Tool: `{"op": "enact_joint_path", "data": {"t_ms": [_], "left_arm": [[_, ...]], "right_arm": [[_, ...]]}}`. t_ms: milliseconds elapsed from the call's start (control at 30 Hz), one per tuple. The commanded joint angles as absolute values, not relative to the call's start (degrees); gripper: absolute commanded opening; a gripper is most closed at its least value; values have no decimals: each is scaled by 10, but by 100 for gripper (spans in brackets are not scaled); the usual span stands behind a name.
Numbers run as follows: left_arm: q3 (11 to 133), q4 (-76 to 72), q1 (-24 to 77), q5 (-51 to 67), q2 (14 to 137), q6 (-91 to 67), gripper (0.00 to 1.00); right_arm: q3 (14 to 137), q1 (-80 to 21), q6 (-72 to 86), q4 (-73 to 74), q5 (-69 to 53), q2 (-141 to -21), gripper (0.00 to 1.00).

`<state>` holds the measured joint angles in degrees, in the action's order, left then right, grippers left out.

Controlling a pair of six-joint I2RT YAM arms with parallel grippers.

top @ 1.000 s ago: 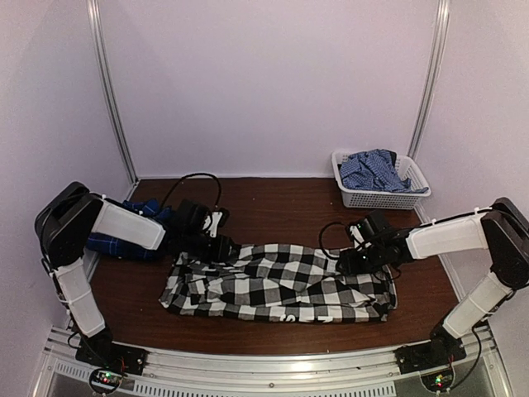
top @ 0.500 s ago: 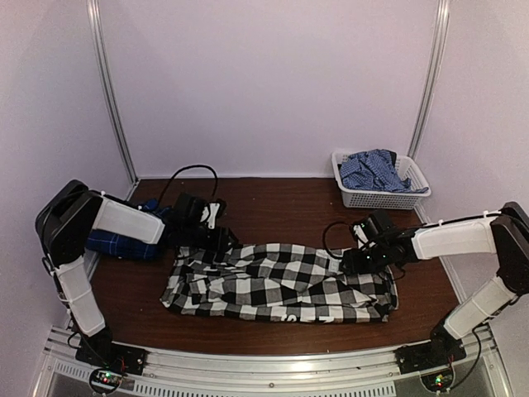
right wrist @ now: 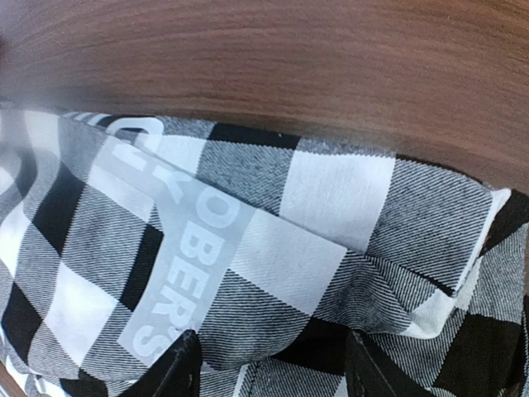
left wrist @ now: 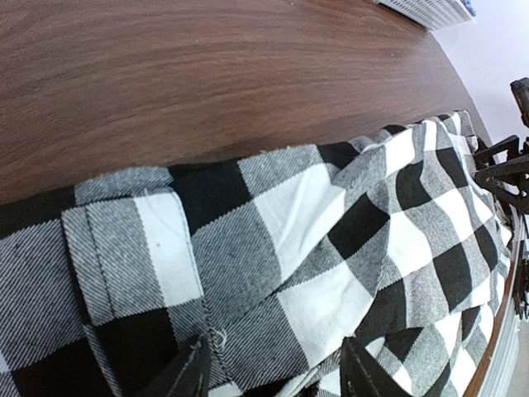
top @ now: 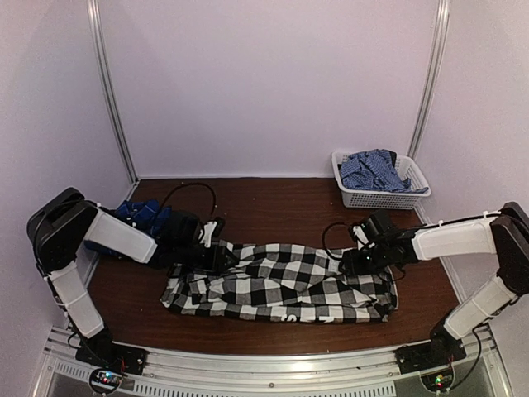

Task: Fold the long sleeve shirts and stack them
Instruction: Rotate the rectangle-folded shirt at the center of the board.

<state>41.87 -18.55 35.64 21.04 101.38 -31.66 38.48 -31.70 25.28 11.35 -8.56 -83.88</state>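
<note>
The black-and-white checked shirt (top: 281, 285) lies crumpled lengthwise across the table's front middle. Its white lettering shows in the right wrist view (right wrist: 178, 256). My left gripper (top: 216, 255) is low over the shirt's far-left edge. In the left wrist view (left wrist: 275, 376) it is open, with checked cloth (left wrist: 273, 240) between and under the fingertips. My right gripper (top: 351, 261) is at the shirt's far-right edge, open over the cloth in the right wrist view (right wrist: 273, 368). The dark blue plaid shirt (top: 135, 212) lies at the left, partly hidden behind my left arm.
A white basket (top: 357, 197) holding a blue checked cloth (top: 374, 169) stands at the back right. Black cables (top: 192, 186) loop over the table behind my left gripper. Bare brown wood (top: 281, 211) runs behind the shirt. Walls close in the back and sides.
My left arm has swung lower and nearer, bringing its gripper down onto the shirt's far-left edge and uncovering more of the blue plaid shirt. The right gripper has barely moved.
</note>
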Motion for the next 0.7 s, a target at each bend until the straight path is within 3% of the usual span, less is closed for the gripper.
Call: {"op": "enact_joint_path", "data": {"t_ms": [0, 267, 467, 667], "left_arm": [[391, -184, 357, 185, 990, -332, 55], [343, -140, 357, 141, 950, -325, 55], [298, -134, 361, 117, 923, -349, 55], [276, -151, 426, 80, 914, -353, 55]], "right_arm": [[386, -316, 254, 105, -74, -875, 60], [501, -311, 218, 122, -65, -1010, 60], [706, -310, 158, 149, -66, -1158, 60], [1005, -310, 103, 215, -129, -1363, 61]]}}
